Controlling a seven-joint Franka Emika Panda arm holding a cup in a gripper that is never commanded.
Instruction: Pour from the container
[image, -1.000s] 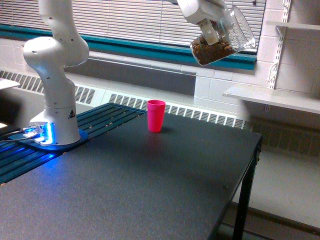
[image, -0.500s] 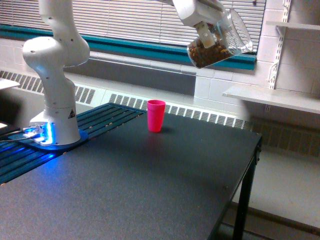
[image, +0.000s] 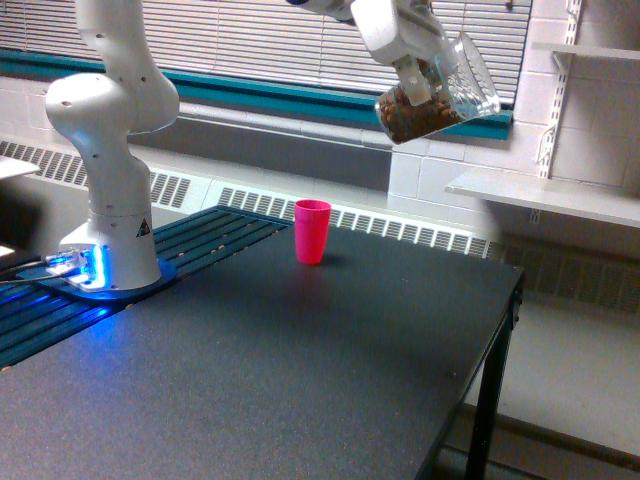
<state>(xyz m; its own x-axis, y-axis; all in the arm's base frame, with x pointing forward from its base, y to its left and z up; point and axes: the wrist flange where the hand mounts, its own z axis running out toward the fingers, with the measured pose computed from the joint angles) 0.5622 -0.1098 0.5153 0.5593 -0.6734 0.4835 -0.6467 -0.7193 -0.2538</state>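
Note:
The container (image: 440, 95), a clear plastic cup with brown granular bits heaped at its lower left end, hangs high in the air, tilted with its mouth up and to the exterior view's right. My gripper (image: 420, 72) is shut on it from above. The pink cup (image: 312, 231) stands upright on the black table (image: 300, 380), well below the container and to its left. No bits are falling.
The arm's white base (image: 108, 190) stands at the table's left on a blue-lit mount. Window blinds (image: 250, 40) and a radiator grille run behind. White shelves (image: 560, 195) stick out at the right. The table's right edge drops off near the leg (image: 487, 400).
The gripper and container have shifted slightly, and the cup has tipped a little more level. The pink cup has not moved.

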